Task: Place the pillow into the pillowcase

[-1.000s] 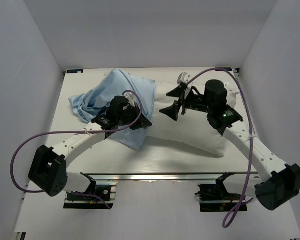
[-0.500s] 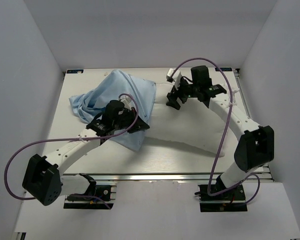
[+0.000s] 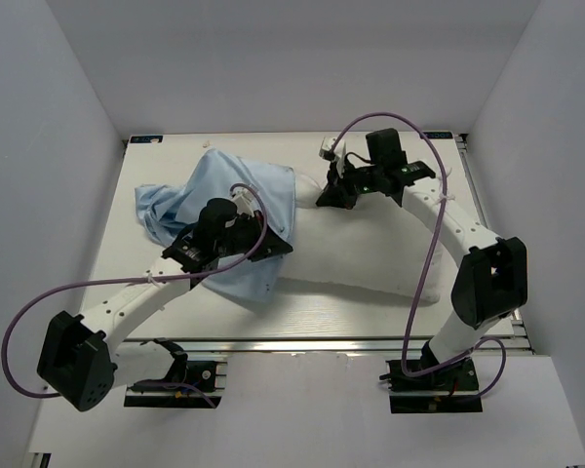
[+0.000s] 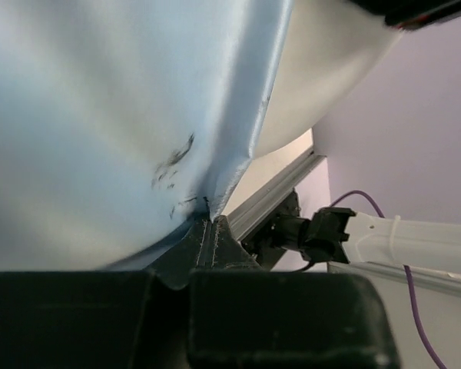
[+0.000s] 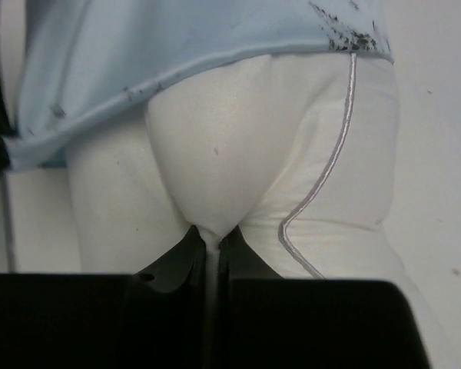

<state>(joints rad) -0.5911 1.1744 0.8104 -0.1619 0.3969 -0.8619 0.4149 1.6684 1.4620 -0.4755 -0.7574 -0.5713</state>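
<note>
1. While the pillow (image 3: 370,258) lies across the table (image 3: 127,278), my right jaws are pinched shut on its far edge.
2. My left jaws are clamped on the pillowcase (image 3: 244,190), which is draped over the pillow's left end.

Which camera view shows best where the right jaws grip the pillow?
The right wrist view: the shut right jaws pinch a fold of the pillow, with the pillowcase hem beyond. The top view shows this grip small, from above; the left wrist view shows mostly the blue pillowcase.
</note>
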